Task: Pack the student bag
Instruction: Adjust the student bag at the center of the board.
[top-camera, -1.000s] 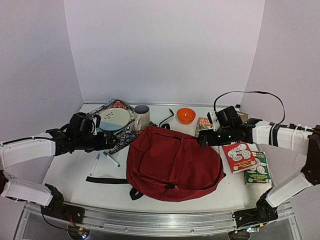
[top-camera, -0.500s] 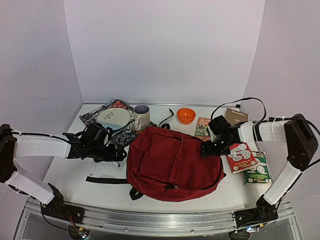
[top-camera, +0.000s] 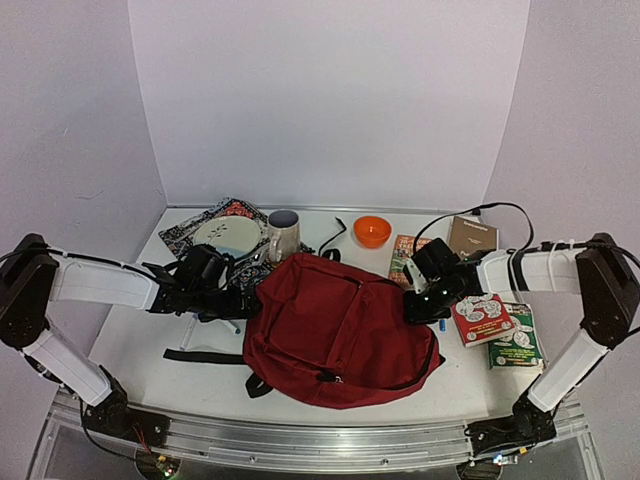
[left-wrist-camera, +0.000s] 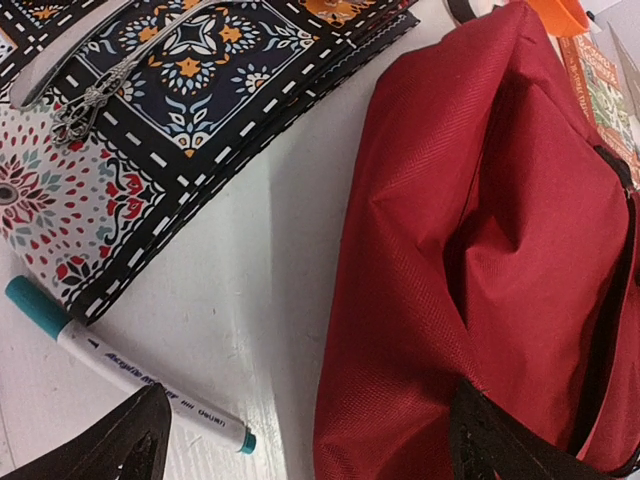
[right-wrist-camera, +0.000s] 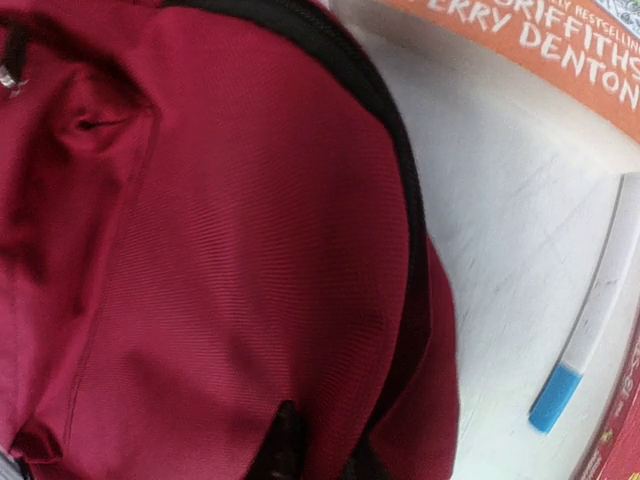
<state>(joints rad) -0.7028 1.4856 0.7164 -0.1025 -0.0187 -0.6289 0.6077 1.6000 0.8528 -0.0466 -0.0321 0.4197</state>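
Top external: student bag lies mid-table between both arms, front up. Left claw is wide open at the bag's left edge, gripping nothing, with a teal-capped marker on the table just beside it. Right claw is closed, pinching red fabric at the bag's right edge by the black zip. Blue-capped pen nearby.

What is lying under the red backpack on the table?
Only a black strap shows, coming out from beneath the near left edge of the student bag onto the white table. Everything else beneath the bag is covered by its fabric and cannot be seen.
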